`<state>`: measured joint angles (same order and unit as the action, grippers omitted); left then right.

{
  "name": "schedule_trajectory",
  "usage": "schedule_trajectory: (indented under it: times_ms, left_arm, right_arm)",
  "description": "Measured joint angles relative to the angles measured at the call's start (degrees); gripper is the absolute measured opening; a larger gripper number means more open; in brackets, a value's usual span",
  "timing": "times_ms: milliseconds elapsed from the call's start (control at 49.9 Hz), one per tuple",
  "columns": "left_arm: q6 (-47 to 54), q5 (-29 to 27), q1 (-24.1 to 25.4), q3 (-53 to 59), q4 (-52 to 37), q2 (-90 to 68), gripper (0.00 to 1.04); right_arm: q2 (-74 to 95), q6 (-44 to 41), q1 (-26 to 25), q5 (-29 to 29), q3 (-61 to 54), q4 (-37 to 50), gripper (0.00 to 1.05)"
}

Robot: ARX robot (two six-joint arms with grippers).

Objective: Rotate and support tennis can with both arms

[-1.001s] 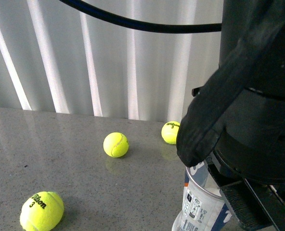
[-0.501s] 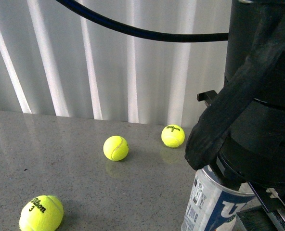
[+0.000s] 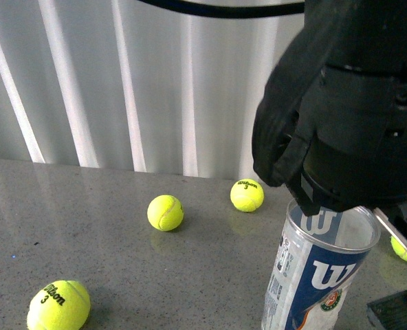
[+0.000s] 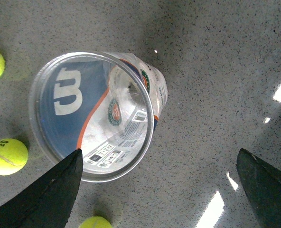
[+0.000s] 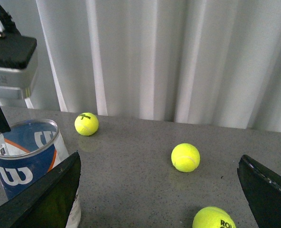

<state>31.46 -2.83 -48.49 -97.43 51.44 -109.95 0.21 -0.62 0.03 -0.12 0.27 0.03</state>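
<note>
We find the tennis can (image 3: 318,275) upright and open-mouthed on the counter (image 3: 107,254), left gripper (image 4: 159,185) spread directly above, right gripper (image 5: 159,190) spread beside it, apparently poised for support.

A black arm (image 3: 348,103) hides the far rim of the can (image 3: 313,282), whose base runs off the front view's lower edge. A ball (image 3: 403,249) shows only partly behind the arm's finger.
</note>
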Motion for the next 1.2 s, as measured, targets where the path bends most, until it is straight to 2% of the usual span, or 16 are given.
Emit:
schedule_trajectory:
  times_ms: [240, 340, 521, 601, 741, 781, 801, 841, 901, 1101, 1161, 1201]
  left_arm:
    - [-2.3, 1.1, 3.7, -0.1, -3.8, 6.8, 0.98]
    - [-6.1, 1.9, 9.4, 3.7, -11.3, 15.2, 0.98]
    - [-16.8, 2.4, 22.6, 18.5, -26.8, 32.5, 0.98]
    - [-21.0, 3.7, 28.4, 26.1, -29.7, 39.8, 0.98]
    - [-25.9, 5.4, 35.1, 35.1, -31.3, 47.8, 0.98]
    - [-27.5, 0.5, 36.1, 39.5, -37.6, 50.6, 0.92]
    - [-28.4, -2.7, 37.2, 43.6, -44.2, 52.9, 0.87]
    - [-29.5, -3.6, 40.0, 51.7, -55.0, 57.6, 0.76]
    - [-30.3, -3.6, 41.7, 58.6, -61.7, 61.6, 0.66]
    - [-30.9, -1.9, 43.6, 71.6, -68.1, 68.0, 0.33]
    - [-31.1, 2.2, 46.3, 75.7, -69.0, 69.5, 0.19]
    - [-31.2, 2.6, 47.6, 77.9, -69.9, 71.1, 0.08]
  right_arm:
    - [0.0, 0.0, 0.0, 0.0, 0.0, 0.0, 0.98]
    - [0.0, 0.0, 0.0, 0.0, 0.0, 0.0, 0.98]
    - [0.0, 0.0, 0.0, 0.0, 0.0, 0.0, 0.98]
    - [0.0, 0.0, 0.0, 0.0, 0.0, 0.0, 0.98]
    - [0.0, 0.0, 0.0, 0.0, 0.0, 0.0, 0.98]
    - [0.0, 0.0, 0.0, 0.0, 0.0, 0.0, 0.98]
    - [0.0, 0.0, 0.0, 0.0, 0.0, 0.0, 0.98]
    - [0.0, 0.0, 0.0, 0.0, 0.0, 0.0, 0.98]
    - [0.0, 0.0, 0.0, 0.0, 0.0, 0.0, 0.98]
    - [0.0, 0.0, 0.0, 0.0, 0.0, 0.0, 0.98]
    - [0.0, 0.0, 0.0, 0.0, 0.0, 0.0, 0.98]
    - [0.0, 0.0, 0.0, 0.0, 0.0, 0.0, 0.98]
